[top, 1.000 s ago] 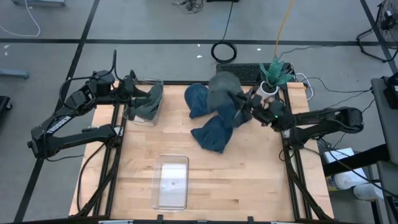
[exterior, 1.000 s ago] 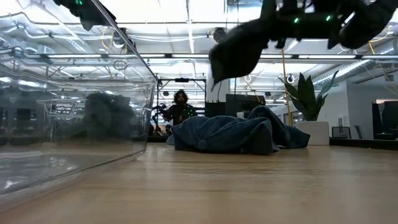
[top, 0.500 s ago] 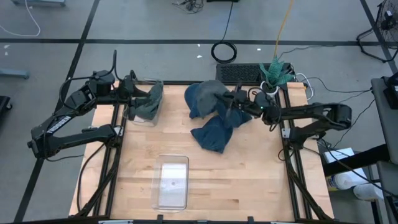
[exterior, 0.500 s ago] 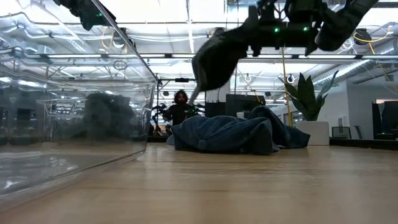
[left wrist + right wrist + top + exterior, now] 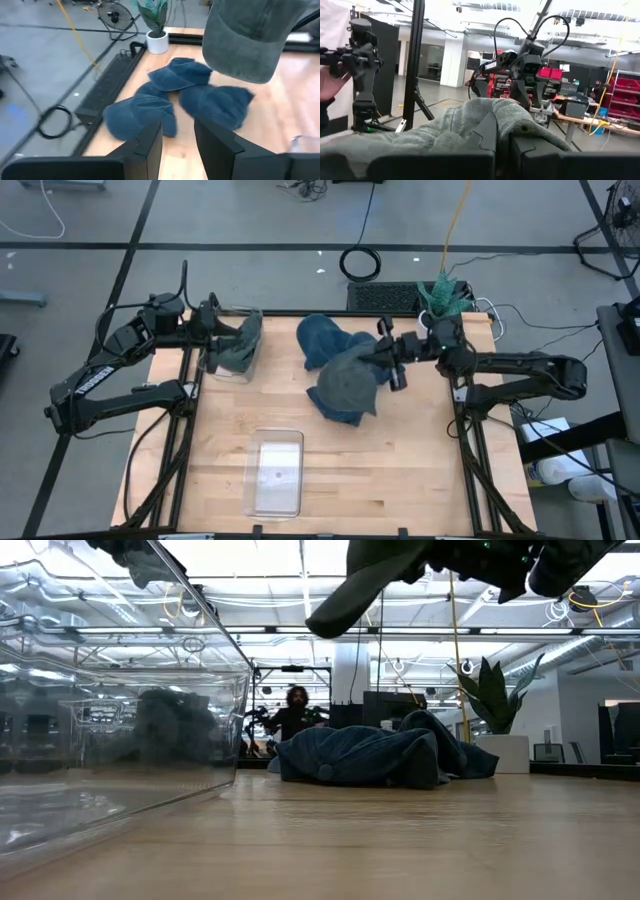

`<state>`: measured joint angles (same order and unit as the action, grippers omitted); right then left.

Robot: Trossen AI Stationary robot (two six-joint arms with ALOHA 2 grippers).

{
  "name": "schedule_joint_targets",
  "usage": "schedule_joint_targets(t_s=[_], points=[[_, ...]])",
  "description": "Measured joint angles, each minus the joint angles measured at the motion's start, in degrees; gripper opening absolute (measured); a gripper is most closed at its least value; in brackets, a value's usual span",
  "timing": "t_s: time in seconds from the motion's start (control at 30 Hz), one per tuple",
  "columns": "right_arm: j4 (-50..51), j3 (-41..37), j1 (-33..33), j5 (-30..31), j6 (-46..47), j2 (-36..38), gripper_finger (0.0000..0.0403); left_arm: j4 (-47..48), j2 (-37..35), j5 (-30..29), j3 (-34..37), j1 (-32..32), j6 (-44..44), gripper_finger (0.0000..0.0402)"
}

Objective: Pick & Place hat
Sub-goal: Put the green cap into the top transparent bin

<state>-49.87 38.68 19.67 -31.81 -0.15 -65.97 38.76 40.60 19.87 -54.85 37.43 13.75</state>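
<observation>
Right gripper (image 5: 385, 352) clenched on the soft grey-green fabric cap (image 5: 345, 385), fingers (image 5: 487, 135) pinched tight over its cloth. The cap hangs in the air off the gripper, above the pile of blue fabric caps (image 5: 325, 345) on the far middle of the light wooden table (image 5: 400, 470). Low view shows it high up, well clear of the pile.

Versus a second ago: the cap was up behind the pile near the table's far edge; now it has swung toward the table centre and covers the near part of the blue pile from above. The right arm has straightened out, wrist nearer the potted green plant (image 5: 437, 300).

Left gripper (image 5: 212, 330) unchanged, parked at the far-left corner, fingers (image 5: 150, 145) slightly apart, nothing between them in its wrist view. Just beside it a clear plastic bin (image 5: 232, 345) with a dark grey cap inside. Second clear plastic bin (image 5: 275, 475) at the near edge, same spot.
</observation>
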Motion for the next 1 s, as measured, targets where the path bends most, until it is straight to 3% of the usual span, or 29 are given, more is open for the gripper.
schedule_joint_targets(t_s=[0.23, 0.37, 0.57, 0.67, 0.77, 0.9, 1.0], points=[[-0.96, -0.02, -1.30, 0.36, -4.55, -0.40, 0.0000, -0.02, 0.21, -2.52, 0.00, 0.01, 2.87, 0.0120], [-1.89, -0.02, -1.29, 3.04, -7.07, -0.33, 0.0000, -1.60, 0.53, -1.74, 0.00, 0.04, 11.09, 0.0120], [-1.72, -0.04, -1.66, 4.46, -9.80, -1.33, 0.0000, -23.02, 5.67, 14.47, 5.16, -2.13, 9.38, 0.0120], [-2.15, -0.04, -2.12, 3.21, -11.71, -1.62, 0.0000, -35.63, 10.60, 21.25, 8.20, -3.78, 5.45, 0.0120], [-2.23, -0.04, -2.18, 3.18, -12.11, -1.64, 0.0000, -46.53, 15.00, 23.13, 8.85, -5.71, -0.63, 0.0120], [-2.33, -0.04, -2.18, 3.10, -12.45, -1.64, 0.0000, -50.70, 20.40, 23.20, 8.95, -8.27, -12.60, 0.0120], [-1.95, -0.04, -2.18, 3.03, -14.00, -1.64, 0.0000, -51.20, 23.18, 23.03, 8.96, -9.40, -15.95, 0.0120]])
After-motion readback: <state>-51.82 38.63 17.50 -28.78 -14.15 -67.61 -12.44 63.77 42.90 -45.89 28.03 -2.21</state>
